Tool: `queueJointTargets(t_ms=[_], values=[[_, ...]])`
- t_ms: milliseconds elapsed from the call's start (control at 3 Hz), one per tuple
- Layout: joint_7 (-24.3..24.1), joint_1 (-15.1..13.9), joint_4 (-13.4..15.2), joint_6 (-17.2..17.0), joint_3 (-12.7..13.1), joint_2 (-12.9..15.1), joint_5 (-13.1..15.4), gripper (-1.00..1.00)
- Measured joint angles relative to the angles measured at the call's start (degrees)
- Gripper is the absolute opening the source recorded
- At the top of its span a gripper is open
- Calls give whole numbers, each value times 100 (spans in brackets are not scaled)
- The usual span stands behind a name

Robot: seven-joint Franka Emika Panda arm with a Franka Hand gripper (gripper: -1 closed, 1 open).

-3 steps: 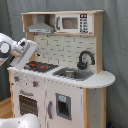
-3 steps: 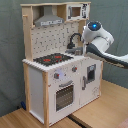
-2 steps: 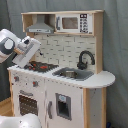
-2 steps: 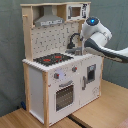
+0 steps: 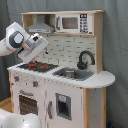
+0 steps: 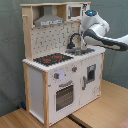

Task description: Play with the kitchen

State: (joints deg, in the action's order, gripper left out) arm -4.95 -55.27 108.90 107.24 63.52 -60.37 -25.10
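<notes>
The kitchen [image 5: 60, 75] stands upright on a wooden floor [image 6: 100, 112] before a grey backdrop [image 6: 10, 60] in both exterior views. Stovetop [image 5: 37, 65] with red burners, sink [image 5: 72, 74] and black faucet [image 5: 85, 59] sit on its top; hood [image 5: 40, 24] and microwave [image 5: 74, 23] above. The arm [image 5: 17, 40] hovers in front of the kitchen. The tool is fully open; nothing seen held.

Plain grey-green curtain [image 6: 10, 55] behind, light wooden tabletop [image 6: 107, 107] below.
</notes>
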Motion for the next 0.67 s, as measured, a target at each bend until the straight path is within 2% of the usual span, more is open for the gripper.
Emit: queueJointTargets(t_ms=[667], values=[[691, -559, -352, 0, 177, 702, 0, 100]])
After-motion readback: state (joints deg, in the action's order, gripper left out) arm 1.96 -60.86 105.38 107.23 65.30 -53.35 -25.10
